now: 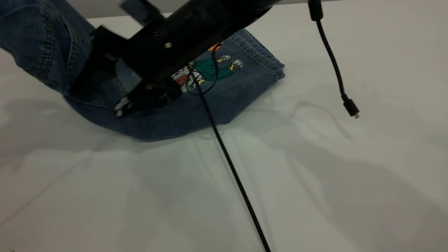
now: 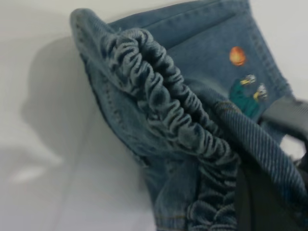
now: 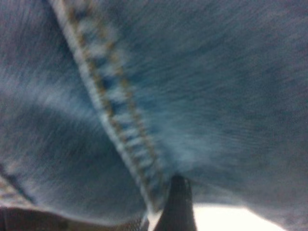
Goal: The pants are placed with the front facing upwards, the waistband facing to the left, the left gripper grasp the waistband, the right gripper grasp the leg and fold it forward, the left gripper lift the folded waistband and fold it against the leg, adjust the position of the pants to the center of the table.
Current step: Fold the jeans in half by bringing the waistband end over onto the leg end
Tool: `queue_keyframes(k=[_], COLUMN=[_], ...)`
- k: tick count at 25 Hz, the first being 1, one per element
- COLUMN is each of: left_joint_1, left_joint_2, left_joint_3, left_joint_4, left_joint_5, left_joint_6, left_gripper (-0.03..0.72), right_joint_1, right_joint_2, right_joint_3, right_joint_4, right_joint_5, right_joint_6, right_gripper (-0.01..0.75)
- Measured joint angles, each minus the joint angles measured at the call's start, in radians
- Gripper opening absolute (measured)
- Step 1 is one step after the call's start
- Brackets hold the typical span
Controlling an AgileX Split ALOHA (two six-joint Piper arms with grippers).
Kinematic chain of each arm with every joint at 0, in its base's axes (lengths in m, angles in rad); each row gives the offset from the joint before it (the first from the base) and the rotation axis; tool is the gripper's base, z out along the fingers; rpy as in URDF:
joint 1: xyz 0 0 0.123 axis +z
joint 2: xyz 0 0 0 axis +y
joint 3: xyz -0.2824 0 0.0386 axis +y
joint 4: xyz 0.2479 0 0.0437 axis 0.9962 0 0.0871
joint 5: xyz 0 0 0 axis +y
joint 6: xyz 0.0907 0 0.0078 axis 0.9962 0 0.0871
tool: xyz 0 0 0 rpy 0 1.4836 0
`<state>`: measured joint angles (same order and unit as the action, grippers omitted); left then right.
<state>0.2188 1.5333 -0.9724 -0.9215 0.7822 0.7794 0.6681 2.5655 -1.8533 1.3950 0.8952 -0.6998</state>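
Note:
The blue denim pants (image 1: pixel 210 105) lie folded at the back left of the table (image 1: pixel 332 182), basketball-player print (image 1: pixel 210 70) facing up. Their left part (image 1: pixel 38 42) is raised off the table. In the left wrist view the gathered waistband (image 2: pixel 163 110) bunches around my left gripper (image 2: pixel 250 192), which is shut on it; this gripper is out of the exterior view. My right gripper (image 1: pixel 101 99) reaches in from the upper right and rests on the leg. Its two fingers stand apart, one with a white scuffed fingertip (image 1: pixel 120 106). Denim (image 3: pixel 202 96) fills the right wrist view.
A black braided cable (image 1: pixel 234 175) runs from the right arm across the table toward the front edge. A second thin cable hangs at the right, with a loose plug (image 1: pixel 351 107) at its end. The table's back edge (image 1: pixel 105 16) lies just behind the pants.

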Motion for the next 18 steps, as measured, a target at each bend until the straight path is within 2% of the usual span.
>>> queue_keyframes(k=[5, 7, 10, 16, 18], left_joint_1=[-0.031, -0.031, -0.031, -0.031, -0.031], left_joint_2=[-0.004, -0.017, -0.038, -0.042, -0.042], left_joint_3=[-0.008, -0.008, -0.008, -0.008, -0.008], left_joint_4=[0.003, 0.024, 0.040, 0.047, 0.044], left_joint_5=[0.034, 0.034, 0.031, 0.022, 0.022], left_joint_6=[0.000, 0.000, -0.014, -0.015, -0.015], left_gripper=[0.102, 0.102, 0.099, 0.099, 0.099], right_joint_1=[0.062, 0.062, 0.015, -0.135, -0.181], right_joint_2=[-0.001, -0.005, -0.027, -0.045, -0.045], right_joint_3=[-0.015, -0.020, -0.020, -0.020, -0.020], right_joint_4=[-0.001, -0.007, -0.043, -0.135, -0.134], right_joint_5=[-0.001, 0.007, 0.042, 0.137, 0.130], right_joint_6=[-0.003, -0.003, -0.006, 0.016, 0.011], right_gripper=[0.547, 0.547, 0.547, 0.547, 0.547])
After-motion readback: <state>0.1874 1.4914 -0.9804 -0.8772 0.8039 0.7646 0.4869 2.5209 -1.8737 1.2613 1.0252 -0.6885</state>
